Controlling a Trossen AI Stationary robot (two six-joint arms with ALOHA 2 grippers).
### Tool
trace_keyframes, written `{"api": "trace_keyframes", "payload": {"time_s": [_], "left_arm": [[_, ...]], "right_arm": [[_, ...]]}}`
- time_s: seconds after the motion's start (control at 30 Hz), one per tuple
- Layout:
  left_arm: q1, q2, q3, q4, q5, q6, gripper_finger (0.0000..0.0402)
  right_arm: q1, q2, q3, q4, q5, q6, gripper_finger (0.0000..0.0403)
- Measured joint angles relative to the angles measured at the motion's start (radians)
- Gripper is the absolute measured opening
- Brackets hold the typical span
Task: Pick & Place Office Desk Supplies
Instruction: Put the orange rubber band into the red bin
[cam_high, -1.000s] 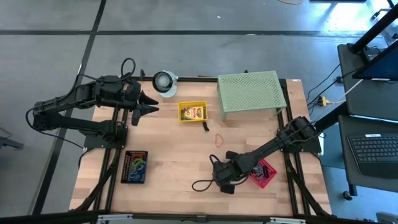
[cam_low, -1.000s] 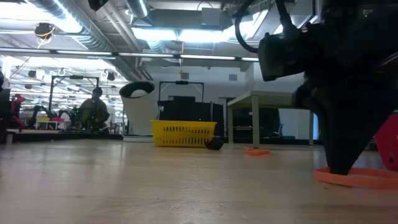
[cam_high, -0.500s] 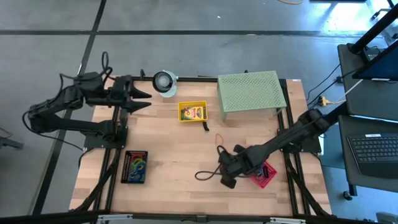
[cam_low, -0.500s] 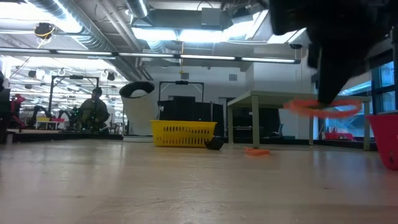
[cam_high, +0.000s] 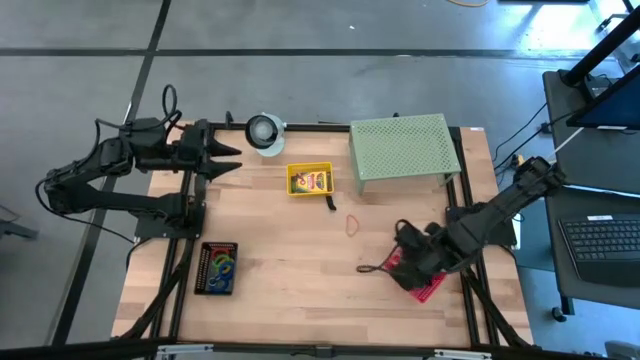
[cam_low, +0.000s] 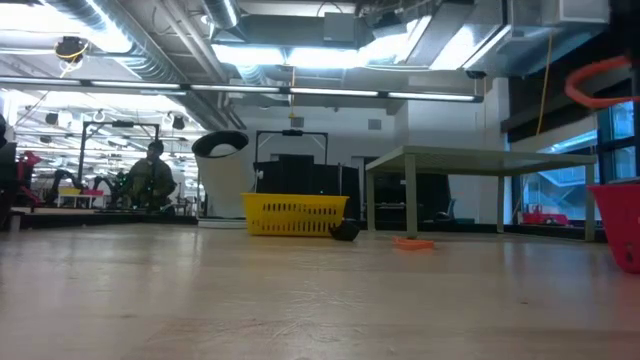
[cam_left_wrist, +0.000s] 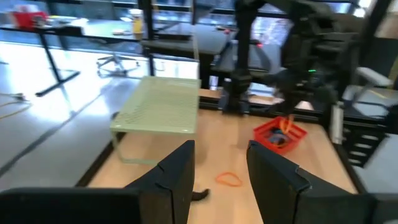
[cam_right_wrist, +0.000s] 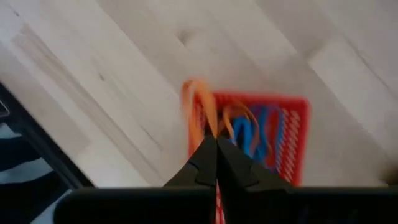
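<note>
Inside red basket (cam_right_wrist: 292, 134): blue and orange rubber bands (cam_right_wrist: 245, 134)

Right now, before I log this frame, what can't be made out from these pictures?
- Red basket contents: the right gripper, shut on the orange rubber band, covers part of it in the right wrist view; the high view is too small to count bands.
- Red basket: cut off by the low view's edge.
- Black tray: items too small, high view.

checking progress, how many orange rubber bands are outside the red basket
2: one orange rubber band pinched in the shut right gripper above the red basket, one lying mid-table. Others may be hidden.
</note>
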Motion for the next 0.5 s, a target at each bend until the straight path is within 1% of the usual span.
{"api": "trace_keyframes", "payload": {"time_s": [0.13, 0.2, 0.4, 0.5], "left_arm": [[0.000, 0.000, 0.000, 0.000, -0.077, 0.000, 0.0141], [0.000, 0.000, 0.000, 0.000, -0.101, 0.000, 0.0141], [0.000, 0.000, 0.000, 0.000, -0.109, 0.000, 0.0141], [0.000, 0.000, 0.000, 0.000, -0.109, -0.001, 0.0141]], "right_arm": [[0.056, -0.007, -0.001, -0.068, -0.004, 0.088, 0.0000], [0.076, -0.005, -0.022, -0.070, -0.011, 0.119, 0.0000], [0.118, -0.003, -0.158, 0.011, -0.074, 0.204, 0.0000], [0.119, -0.003, -0.211, 0.063, -0.083, 0.229, 0.0000]]}}
